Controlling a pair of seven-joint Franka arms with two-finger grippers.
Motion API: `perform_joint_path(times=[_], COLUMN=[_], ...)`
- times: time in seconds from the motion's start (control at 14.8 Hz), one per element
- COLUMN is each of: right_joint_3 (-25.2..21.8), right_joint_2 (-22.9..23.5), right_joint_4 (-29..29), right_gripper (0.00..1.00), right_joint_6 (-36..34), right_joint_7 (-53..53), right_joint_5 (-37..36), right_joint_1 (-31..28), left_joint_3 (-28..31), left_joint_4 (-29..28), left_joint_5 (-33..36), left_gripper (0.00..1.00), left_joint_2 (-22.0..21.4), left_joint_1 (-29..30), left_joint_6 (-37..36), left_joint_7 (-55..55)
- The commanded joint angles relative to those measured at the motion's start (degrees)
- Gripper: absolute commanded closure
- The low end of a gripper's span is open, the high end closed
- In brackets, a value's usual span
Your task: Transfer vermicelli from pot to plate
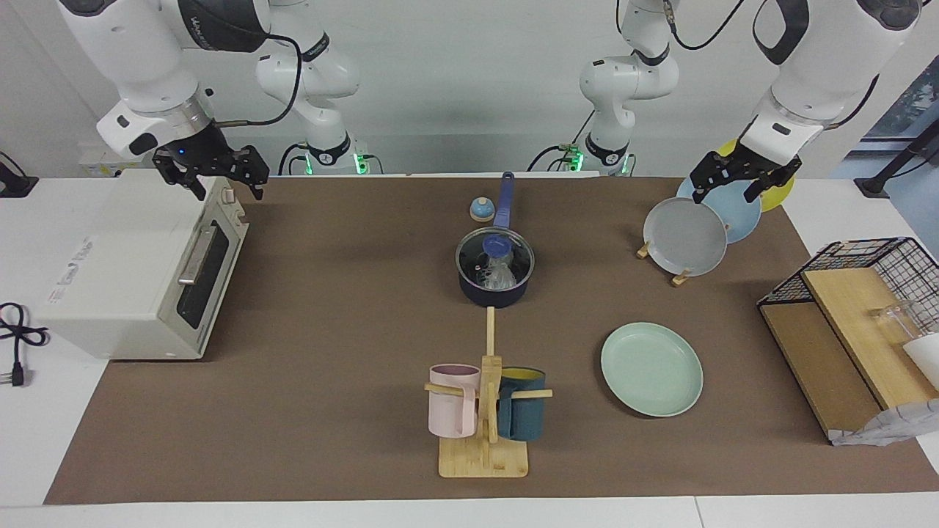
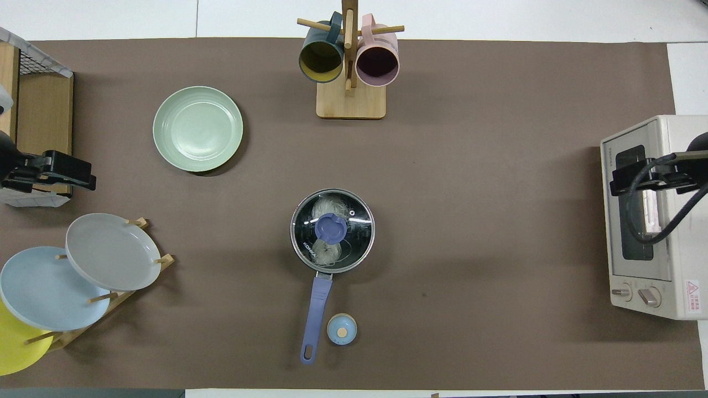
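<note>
1. The right gripper [image 1: 217, 173] hangs in the air just in front of the white toaster oven's door, higher than its top, at the right arm's end of the surface [image 1: 330, 367]. Its arm bends down from above, and its fingers are spread apart with nothing between them.
2. The pot [image 1: 494, 273] sits in the middle of the surface, our landmark. A glass lid [image 2: 332, 230] with a blue knob covers it. White letters on the lid's rim look like "KONKA".
3. The pot's long blue handle [image 2: 315, 318] points straight back toward the robots.
4. The vermicelli [image 2: 327, 211] lies inside the pot, seen through the lid as a pale clump.
5. A small blue round knob-like thing [image 1: 481, 210] sits just beside the handle, nearer to the robots than the pot.
6. The mug rack [image 1: 484, 411] stands farther from the robots than the pot.
7. The plate [image 1: 651, 369] lies flat, farther from the robots than the pot and toward the left arm's end.
8. The left gripper [image 1: 741, 183] hangs near the rack of plates [image 1: 686, 235], well apart from the pot. Its fingers are spread apart and hold nothing.
</note>
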Motion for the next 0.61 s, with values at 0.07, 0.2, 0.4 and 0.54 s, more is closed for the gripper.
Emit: perform_joint_path(times=[0.07,0.2,0.4,0.54], right_joint_3=[0.3,0.5,1.8,5.2], right_joint_2=[0.0,0.0,0.2,0.3], right_joint_4=[0.4,0.5,0.5,0.4], right_gripper=[0.0,0.0,0.0,0.0], right_joint_6=[-0.4,-0.2,1.3,3.7], right_joint_7=[-0.9,-0.3,0.5,5.3], right_joint_5=[1.3,1.3,1.8,4.8], right_joint_1=[-0.5,-0.4,-0.4,-0.4], left_joint_3=[-0.3,-0.3,-0.3,-0.3], left_joint_4=[-0.2,-0.2,-0.2,-0.2], left_joint_5=[1.5,1.5,1.5,1.5], left_gripper=[0.0,0.0,0.0,0.0], left_joint_2=[-0.7,-0.7,-0.7,-0.7], left_joint_1=[0.4,0.4,0.3,0.4], left_joint_6=[-0.9,-0.9,-0.9,-0.9], left_joint_7=[-0.4,-0.4,-0.4,-0.4])
